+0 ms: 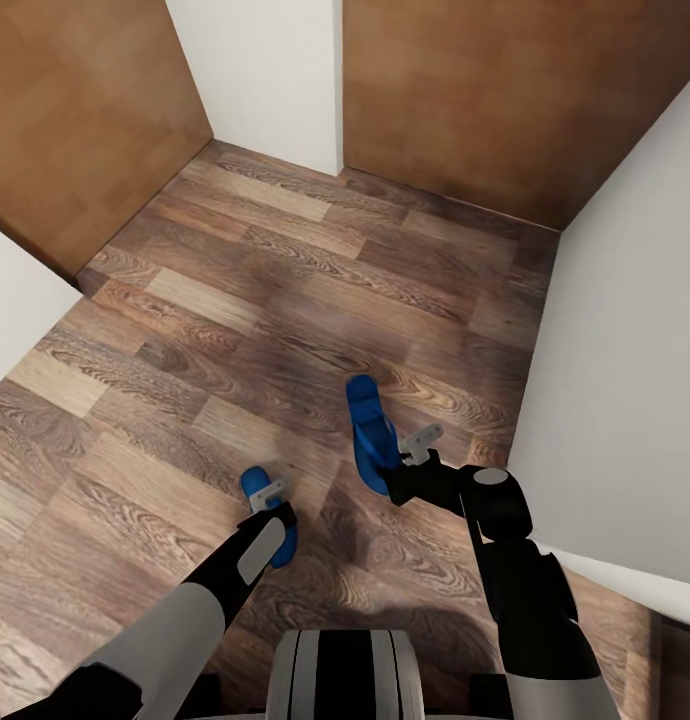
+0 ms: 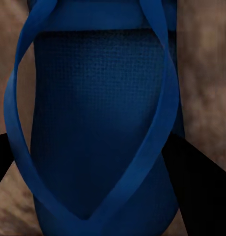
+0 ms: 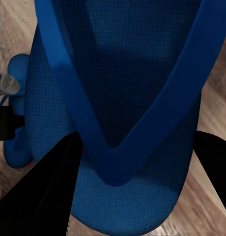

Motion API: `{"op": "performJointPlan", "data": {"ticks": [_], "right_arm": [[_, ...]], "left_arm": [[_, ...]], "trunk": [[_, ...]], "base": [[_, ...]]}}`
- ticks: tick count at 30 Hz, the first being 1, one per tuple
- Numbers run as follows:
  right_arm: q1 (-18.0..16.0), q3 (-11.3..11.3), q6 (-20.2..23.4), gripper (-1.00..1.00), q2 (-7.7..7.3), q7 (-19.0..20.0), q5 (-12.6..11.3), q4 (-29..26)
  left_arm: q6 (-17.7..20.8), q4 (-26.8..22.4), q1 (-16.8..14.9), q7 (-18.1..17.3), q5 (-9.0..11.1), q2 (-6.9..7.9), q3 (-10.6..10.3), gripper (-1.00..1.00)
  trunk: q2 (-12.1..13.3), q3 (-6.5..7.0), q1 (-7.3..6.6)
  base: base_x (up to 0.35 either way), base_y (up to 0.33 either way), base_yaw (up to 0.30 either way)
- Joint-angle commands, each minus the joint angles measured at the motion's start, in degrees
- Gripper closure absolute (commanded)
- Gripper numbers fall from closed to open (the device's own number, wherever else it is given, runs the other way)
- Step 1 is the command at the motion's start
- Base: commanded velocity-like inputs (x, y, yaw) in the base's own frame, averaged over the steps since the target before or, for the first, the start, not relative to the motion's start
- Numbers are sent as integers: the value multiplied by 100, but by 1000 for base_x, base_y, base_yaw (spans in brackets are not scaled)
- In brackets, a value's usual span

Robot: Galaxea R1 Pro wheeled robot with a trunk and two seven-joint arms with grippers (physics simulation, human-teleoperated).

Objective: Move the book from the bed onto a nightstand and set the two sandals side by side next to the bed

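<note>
Sandals hang one in each gripper as I look down: my left gripper [image 1: 270, 500] is clenched on the left sandal [image 1: 267, 515], my right gripper [image 1: 413, 455] on the right sandal [image 1: 373, 432], both above the plank floor [image 1: 235, 330]. A white wall [image 1: 625, 380] runs close beside my right arm. Ahead, brown wooden panels [image 1: 465, 90] and a white wall corner [image 1: 275, 70] close the alcove. Open floor lies forward and left.
</note>
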Motion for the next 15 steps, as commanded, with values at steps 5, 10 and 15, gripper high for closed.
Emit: {"op": "performJointPlan", "data": {"ticks": [5, 10, 15], "right_arm": [[-4, -3, 26, 100, 2, 63, 50, -8], [-4, -3, 23, 100, 2, 63, 49, -8], [-4, -3, 22, 100, 2, 63, 49, -8]], "left_arm": [[26, -11, 7, 104, 25, 5, -31, 100], [32, -10, 17, 78, 39, 15, -26, 100], [28, 45, 30, -104, 58, 32, -22, 100]], "trunk": [[-1, -2, -1], [-1, -1, -1], [-1, -1, -1]], "base": [[0, 0, 224], [0, 0, 253], [0, 0, 261]]}}
